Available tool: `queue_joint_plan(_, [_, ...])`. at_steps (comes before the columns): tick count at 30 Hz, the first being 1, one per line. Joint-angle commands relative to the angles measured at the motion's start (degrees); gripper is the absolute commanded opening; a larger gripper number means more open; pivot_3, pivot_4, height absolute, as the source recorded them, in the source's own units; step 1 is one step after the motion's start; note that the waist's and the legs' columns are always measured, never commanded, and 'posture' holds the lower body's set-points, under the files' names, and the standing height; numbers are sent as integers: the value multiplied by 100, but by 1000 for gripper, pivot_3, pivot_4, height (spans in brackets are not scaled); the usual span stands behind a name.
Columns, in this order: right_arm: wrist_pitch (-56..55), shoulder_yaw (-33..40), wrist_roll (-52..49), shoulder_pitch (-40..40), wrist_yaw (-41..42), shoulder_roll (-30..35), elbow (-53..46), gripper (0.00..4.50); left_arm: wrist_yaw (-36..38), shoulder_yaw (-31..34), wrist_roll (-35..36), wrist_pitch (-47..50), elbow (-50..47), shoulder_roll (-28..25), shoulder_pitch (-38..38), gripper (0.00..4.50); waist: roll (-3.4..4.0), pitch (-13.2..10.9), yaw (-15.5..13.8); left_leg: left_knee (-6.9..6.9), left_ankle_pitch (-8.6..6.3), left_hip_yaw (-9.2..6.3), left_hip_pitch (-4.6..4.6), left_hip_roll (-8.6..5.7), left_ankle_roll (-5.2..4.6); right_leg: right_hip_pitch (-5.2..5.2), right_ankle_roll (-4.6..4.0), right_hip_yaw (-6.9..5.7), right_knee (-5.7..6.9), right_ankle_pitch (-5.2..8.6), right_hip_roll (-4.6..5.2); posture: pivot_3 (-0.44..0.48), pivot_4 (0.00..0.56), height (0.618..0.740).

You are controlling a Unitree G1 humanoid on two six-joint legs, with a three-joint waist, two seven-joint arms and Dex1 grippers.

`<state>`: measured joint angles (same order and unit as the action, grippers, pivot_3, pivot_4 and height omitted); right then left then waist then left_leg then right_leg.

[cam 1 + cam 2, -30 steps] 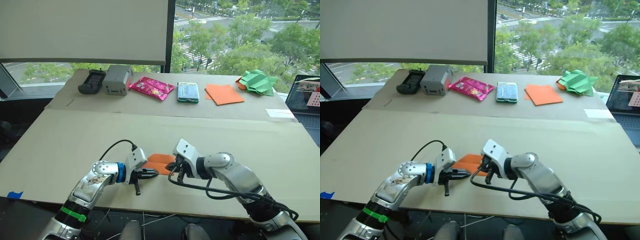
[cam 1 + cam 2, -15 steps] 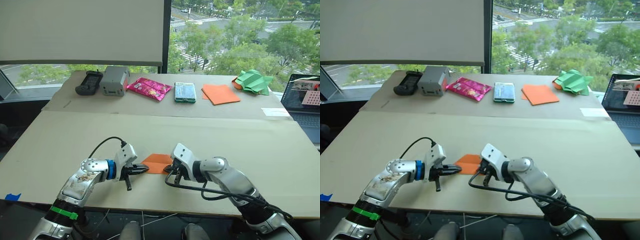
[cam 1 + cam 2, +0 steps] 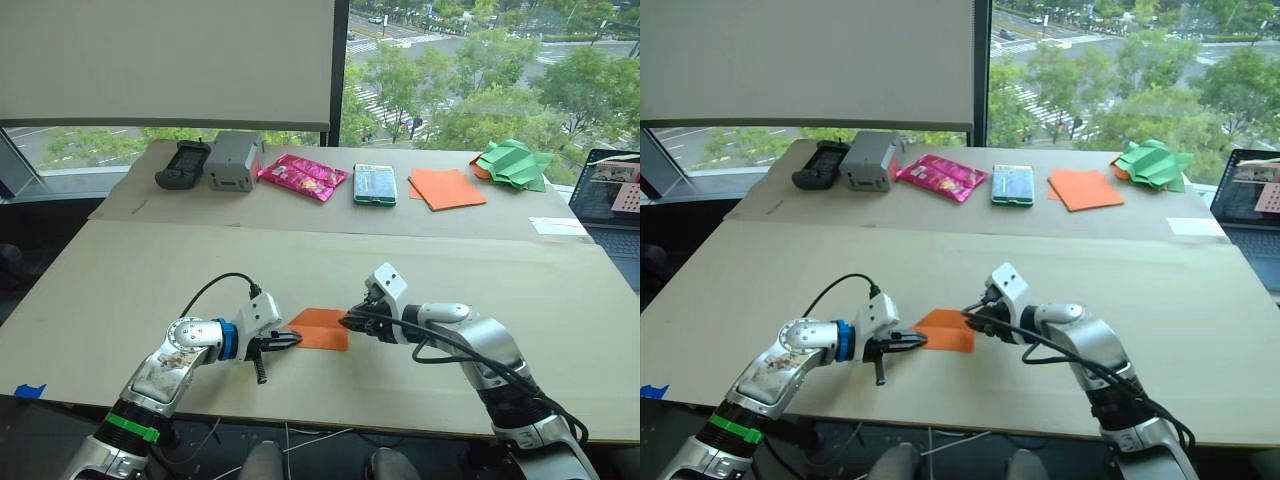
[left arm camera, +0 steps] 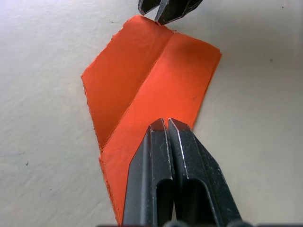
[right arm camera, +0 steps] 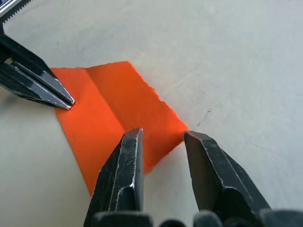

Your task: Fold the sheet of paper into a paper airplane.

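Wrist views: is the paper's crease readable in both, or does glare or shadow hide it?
Left wrist view: the paper is evenly lit, its crease a crisp line, with the shut left gripper sharp over its near end. Right wrist view: the crease is still readable as a fold line, no glare; the open right gripper straddles a corner, its fingers a little soft.

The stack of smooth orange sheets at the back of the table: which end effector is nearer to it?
Right. The right end effector is at the folded sheet of paper, on the side toward the stack of orange sheets; the left end effector is farther left.
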<state>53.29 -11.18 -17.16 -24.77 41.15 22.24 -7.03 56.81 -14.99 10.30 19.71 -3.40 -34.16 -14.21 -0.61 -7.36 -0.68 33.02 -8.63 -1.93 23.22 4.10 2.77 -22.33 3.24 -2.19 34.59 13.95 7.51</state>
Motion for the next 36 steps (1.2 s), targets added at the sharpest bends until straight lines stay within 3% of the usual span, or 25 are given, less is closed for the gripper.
queue_joint_plan(1, [219,351,-350,-198,-3,-143,70,1613,-39,-275,-335,-7,124,-85,189,120,4,1,0,0,0,0,0,0,0,0,0,0,0,0,0,0,150,702])
queue_joint_plan(14, [369,554,-535,-340,-30,-69,674,1613,-94,-344,-468,-62,140,-53,151,120,20,7,-5,1,0,0,1,0,0,3,0,0,0,0,0,0,150,702])
queue_joint_plan(25, [574,560,-820,-158,2,-83,585,1613,-85,-338,-487,-88,175,-77,133,120,23,9,-5,0,0,0,1,0,0,3,0,0,0,0,0,0,150,702])
queue_joint_plan(36, [576,726,-1043,-104,-185,-549,725,1613,-85,-365,-491,-80,136,-90,176,120,33,16,5,0,0,0,0,0,0,1,0,0,0,0,0,0,150,702])
